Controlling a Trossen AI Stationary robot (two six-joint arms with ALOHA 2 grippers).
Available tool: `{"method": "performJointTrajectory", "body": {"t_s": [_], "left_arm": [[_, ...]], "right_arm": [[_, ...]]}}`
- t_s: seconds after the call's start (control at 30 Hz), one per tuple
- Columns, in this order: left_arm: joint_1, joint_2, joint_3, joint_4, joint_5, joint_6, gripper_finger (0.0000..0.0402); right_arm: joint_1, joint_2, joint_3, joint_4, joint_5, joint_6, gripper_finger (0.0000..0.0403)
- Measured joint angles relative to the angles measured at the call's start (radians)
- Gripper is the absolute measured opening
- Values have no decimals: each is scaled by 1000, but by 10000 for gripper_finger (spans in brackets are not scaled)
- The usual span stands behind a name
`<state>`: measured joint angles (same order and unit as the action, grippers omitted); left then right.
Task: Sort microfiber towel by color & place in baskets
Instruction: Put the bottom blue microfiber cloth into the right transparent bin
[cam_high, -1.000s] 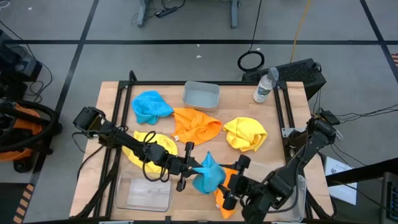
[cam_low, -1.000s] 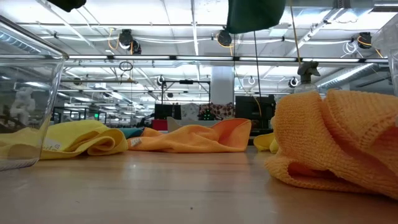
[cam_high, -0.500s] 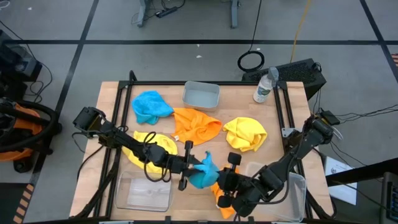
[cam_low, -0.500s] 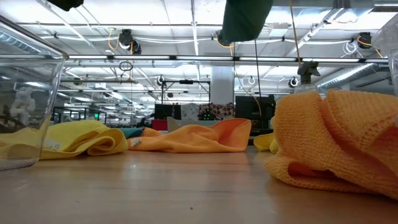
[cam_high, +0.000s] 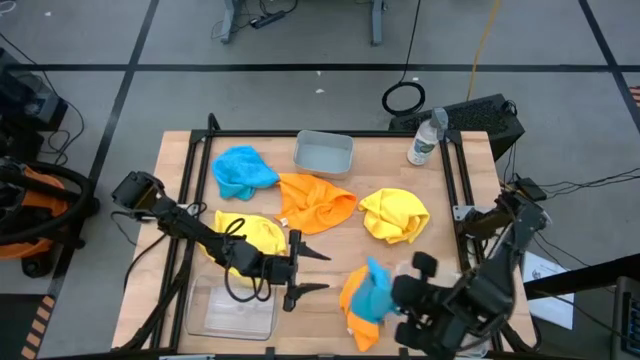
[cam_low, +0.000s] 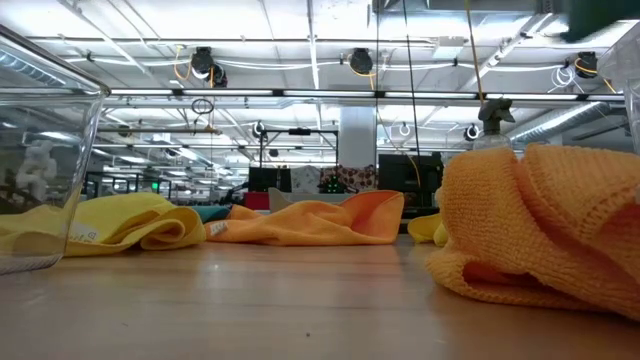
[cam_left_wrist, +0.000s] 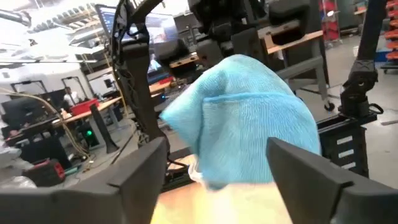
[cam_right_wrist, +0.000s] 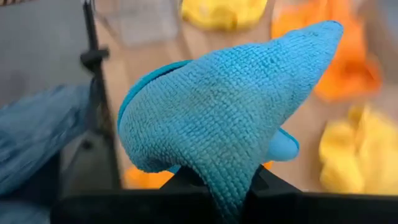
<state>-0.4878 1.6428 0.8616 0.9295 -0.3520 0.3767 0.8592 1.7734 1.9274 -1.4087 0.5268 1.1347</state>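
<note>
A bright blue microfiber towel (cam_high: 372, 292) hangs in the air over an orange towel (cam_high: 352, 312) near the table's front, with my right gripper (cam_high: 390, 297) shut on it. My left gripper (cam_high: 318, 271) stands open just left of it, fingers apart and pointing at the blue towel (cam_left_wrist: 242, 118) without touching it. On the table lie another blue towel (cam_high: 243, 170), an orange one (cam_high: 315, 200) and two yellow ones (cam_high: 395, 215) (cam_high: 245, 235). The small grey basket (cam_high: 323, 153) stands at the far edge and a clear basket (cam_high: 238, 310) at the near left. My right gripper pinches a bunched part of the blue towel (cam_right_wrist: 225, 182) between its two fingers, which slant down from the table's right side. How many layers, I cannot tell. The towel is lifted clear of the table, above the orange towel.
A clear water bottle (cam_high: 425, 138) stands at the far right corner. Another clear basket (cam_high: 478, 292) lies at the near right, mostly under my right arm. In the low view the near orange towel (cam_low: 540, 230) fills the right side.
My left gripper has opened and let go of the blue towel. My right gripper has shut on the towel and carried it toward the table's right edge, away from the left gripper, tipping as it went.
</note>
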Motion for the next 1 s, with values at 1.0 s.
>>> {"method": "performJointTrajectory", "body": {"t_s": [1.0], "left_arm": [[-14,-10,0,-58,-177,-5,309]], "right_arm": [[261,62,-137,-162,-273,457,8]]}}
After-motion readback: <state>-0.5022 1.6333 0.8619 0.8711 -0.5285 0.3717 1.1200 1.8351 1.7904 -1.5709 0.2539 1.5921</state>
